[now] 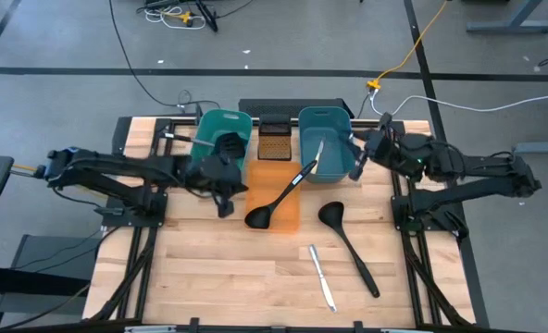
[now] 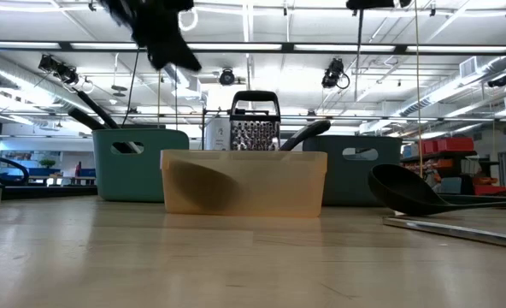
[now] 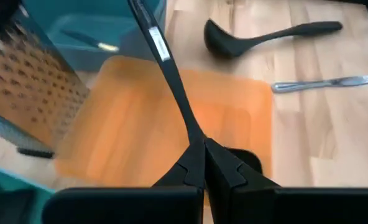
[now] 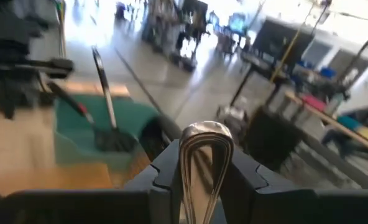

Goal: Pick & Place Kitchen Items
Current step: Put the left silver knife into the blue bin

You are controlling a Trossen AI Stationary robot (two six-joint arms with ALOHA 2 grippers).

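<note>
left gripper (image 1: 226,205) clenched, nothing plainly gripped; black ladle (image 1: 276,198) lies just ahead of its fingertips across the orange tub (image 1: 288,220), bowl hidden behind them in the wrist view | right gripper (image 1: 355,163) pinches a silver knife (image 1: 317,155) over the right teal tub (image 1: 330,166); blade mostly hidden

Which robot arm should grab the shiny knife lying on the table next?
Probably neither yet. The table knife lies nearer the right arm, but the right claw already holds a silver utensil and the left claw is empty, near a ladle.
</note>
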